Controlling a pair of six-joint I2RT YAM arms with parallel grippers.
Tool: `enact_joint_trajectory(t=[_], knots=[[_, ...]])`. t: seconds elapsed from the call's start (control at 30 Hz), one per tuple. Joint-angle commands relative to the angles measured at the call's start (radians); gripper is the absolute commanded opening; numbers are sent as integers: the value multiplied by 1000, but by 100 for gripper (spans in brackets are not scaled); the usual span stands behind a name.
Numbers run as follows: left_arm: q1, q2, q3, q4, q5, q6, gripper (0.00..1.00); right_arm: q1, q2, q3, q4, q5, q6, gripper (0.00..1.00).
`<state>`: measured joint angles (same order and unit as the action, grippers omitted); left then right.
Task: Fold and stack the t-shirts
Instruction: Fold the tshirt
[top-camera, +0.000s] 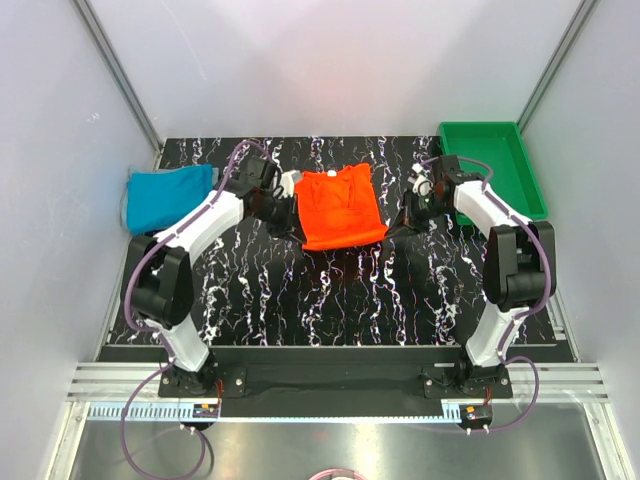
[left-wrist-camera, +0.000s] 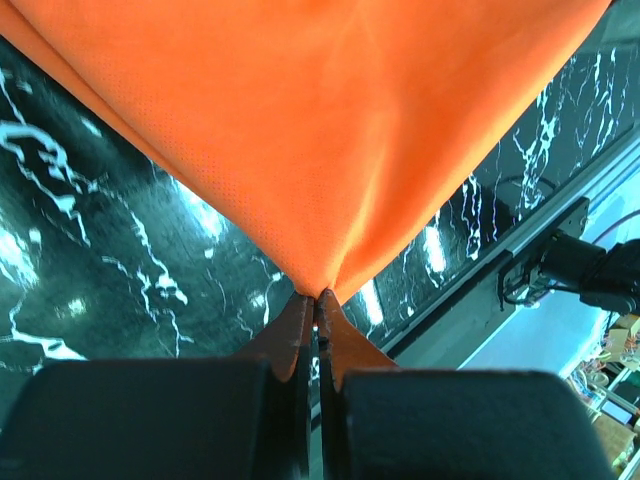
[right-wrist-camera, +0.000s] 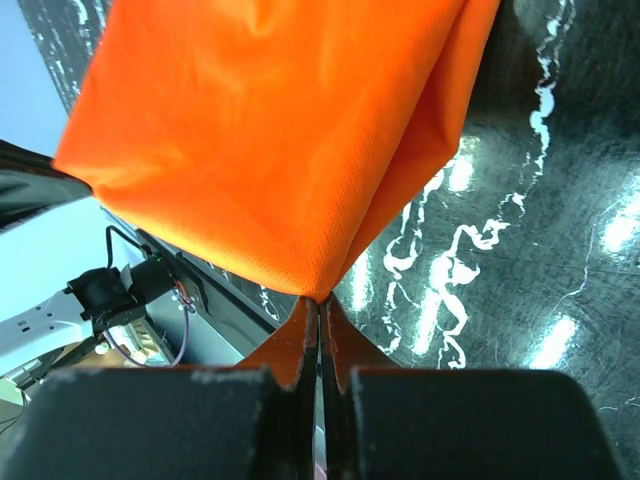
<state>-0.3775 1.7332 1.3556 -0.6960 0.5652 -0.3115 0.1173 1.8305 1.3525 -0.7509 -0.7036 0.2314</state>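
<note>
Orange t-shirt lies on the table left of the green tray, long axis running front to back. Left jaws pinch its near corner away from the tray, right jaws pinch the tray-side one, so neither's closer.

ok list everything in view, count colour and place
bright orange-red cloth t-shirt: one, orange-red, table centre, pinched at two corners
teal-blue cloth t-shirt: one, teal-blue, bunched at the table's far left edge
rigid green plastic tray: one, green, far right corner
black white-veined table: one, black, under everything
left arm: one, white and black, near left
right arm: one, white and black, near right
left tool: one, black, shut on the orange-red shirt's left corner
right tool: one, black, shut on its right corner
</note>
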Motion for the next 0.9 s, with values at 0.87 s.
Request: enact_joint_trajectory(t=[0.87], knots=[[46, 35, 226, -19, -165, 118, 0, 24, 237, 494, 70, -19, -1, 0]])
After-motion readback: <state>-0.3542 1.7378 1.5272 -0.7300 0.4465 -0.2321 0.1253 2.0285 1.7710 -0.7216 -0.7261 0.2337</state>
